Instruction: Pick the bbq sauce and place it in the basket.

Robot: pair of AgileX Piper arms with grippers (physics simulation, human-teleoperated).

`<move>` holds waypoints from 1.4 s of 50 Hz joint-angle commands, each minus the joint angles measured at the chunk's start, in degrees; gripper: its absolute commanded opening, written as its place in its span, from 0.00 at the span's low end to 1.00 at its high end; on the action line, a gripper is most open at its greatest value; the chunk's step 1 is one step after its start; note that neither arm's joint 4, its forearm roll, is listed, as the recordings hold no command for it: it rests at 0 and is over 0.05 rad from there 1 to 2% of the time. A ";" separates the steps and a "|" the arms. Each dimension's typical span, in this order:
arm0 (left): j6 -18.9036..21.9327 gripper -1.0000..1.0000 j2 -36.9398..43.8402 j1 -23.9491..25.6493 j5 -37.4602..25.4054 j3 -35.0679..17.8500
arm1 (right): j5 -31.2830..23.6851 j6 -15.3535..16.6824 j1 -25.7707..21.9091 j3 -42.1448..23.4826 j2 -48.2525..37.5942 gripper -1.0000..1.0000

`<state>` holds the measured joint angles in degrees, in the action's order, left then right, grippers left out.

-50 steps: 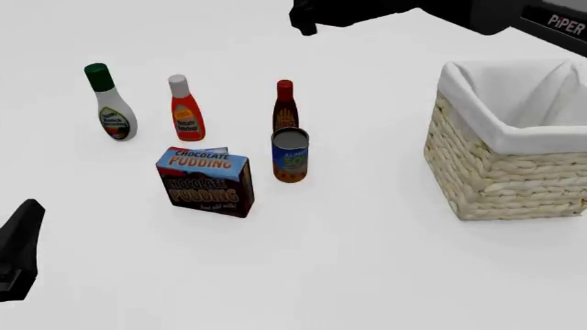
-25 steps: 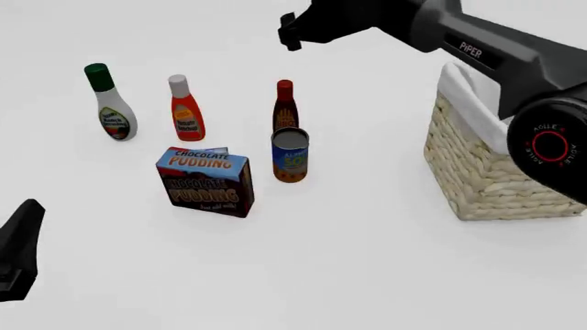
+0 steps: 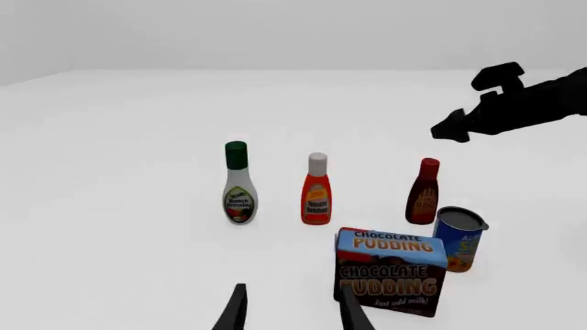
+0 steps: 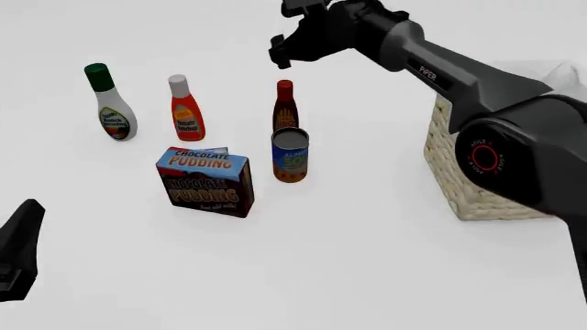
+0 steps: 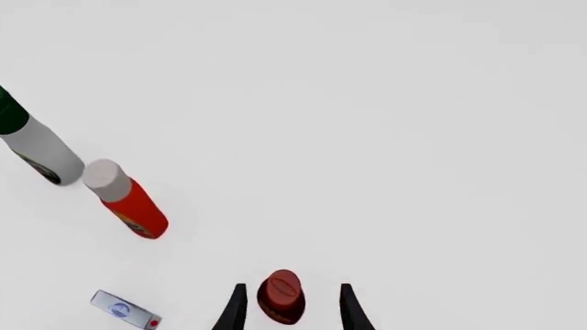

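Fingers on the right gripper (image 5: 289,308) are spread apart with nothing held, and in the right wrist view the red cap of the bbq sauce (image 5: 280,296) sits right in the gap between the two tips, no contact that I can see. From the front, that gripper (image 4: 278,48) hangs up above the bottle and a bit to the far side, arm reaching in from the right across the basket (image 4: 447,148).

The bbq sauce (image 4: 284,105) stands upright on the table, rightmost in a row of three with the orange-red bottle (image 4: 185,108) in the middle and the white bottle with the green cap (image 4: 110,103) on the left. A can (image 4: 290,155) stands just in front of the sauce, on its near side, and the chocolate pudding box (image 4: 205,181) is left of the can.

Left gripper (image 3: 291,309) is low at the near left, fingers parted and empty, pointing toward the pudding box (image 3: 390,271).
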<state>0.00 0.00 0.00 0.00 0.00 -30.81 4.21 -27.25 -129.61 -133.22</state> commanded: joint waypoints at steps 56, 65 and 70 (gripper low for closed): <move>0.00 1.00 0.00 0.00 0.00 0.00 | -4.05 -0.93 -1.02 -11.76 -13.85 1.00; 0.00 1.00 0.00 0.00 0.00 0.00 | -4.29 -1.06 -0.75 -12.94 -15.42 1.00; 0.00 1.00 0.00 0.00 0.00 0.00 | -3.67 -1.14 -0.73 -11.98 -15.41 1.00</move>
<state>0.00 0.00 0.00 0.00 0.00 -34.66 3.22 -28.13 -141.31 -147.53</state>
